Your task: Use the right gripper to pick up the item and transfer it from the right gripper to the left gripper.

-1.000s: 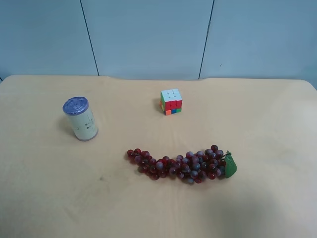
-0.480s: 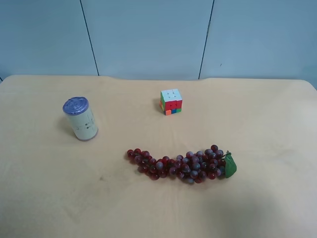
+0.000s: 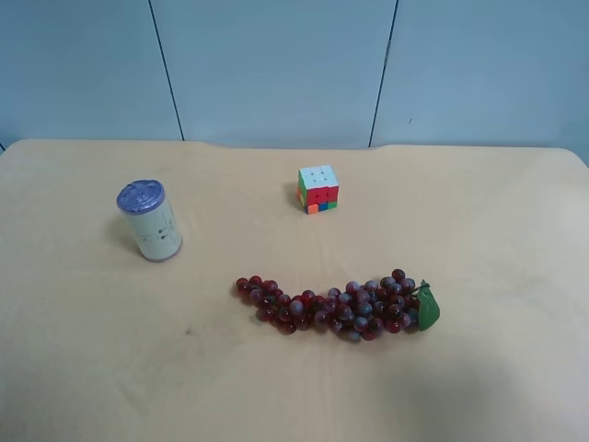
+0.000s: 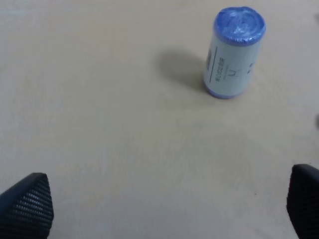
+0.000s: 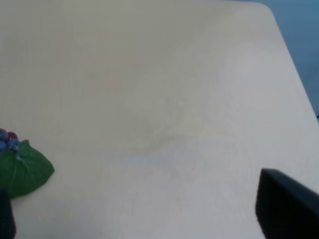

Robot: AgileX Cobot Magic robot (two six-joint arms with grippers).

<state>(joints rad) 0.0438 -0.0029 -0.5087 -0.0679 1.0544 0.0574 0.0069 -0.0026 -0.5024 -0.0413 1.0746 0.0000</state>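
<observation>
Can (image 3: 149,221) stands upright on the pale wooden worktop (image 3: 515,230), toward the exterior high view's left side, with its purple-blue lid up and tiny dark marks on its cream wall. Nothing touches it. Cube (image 3: 317,189), multicoloured, sits well apart from the can, nearer the far edge and about the middle of the worktop. Grapes (image 3: 336,307), a long red-purple bunch with a green leaf (image 3: 428,308) at one end, lie nearer the front edge, apart from both the cube and the can. No arm shows in the exterior high view.

Left claw (image 4: 164,206): released. Its two black fingertips (image 4: 27,204) show only at opposite edges of the left wrist view, spread wide with bare worktop between them. The can (image 4: 234,52) stands ahead of this claw, clear of both tips, casting a soft shadow to one side.

Right claw (image 5: 144,219): released. Only the dark ends of its fingers (image 5: 286,206) show at the corners of the right wrist view, far apart, holding nothing. The leaf (image 5: 22,169) and a couple of grapes (image 5: 7,140) show just beside one finger but lie well below it, not touching it. The can is not visible in this view.
</observation>
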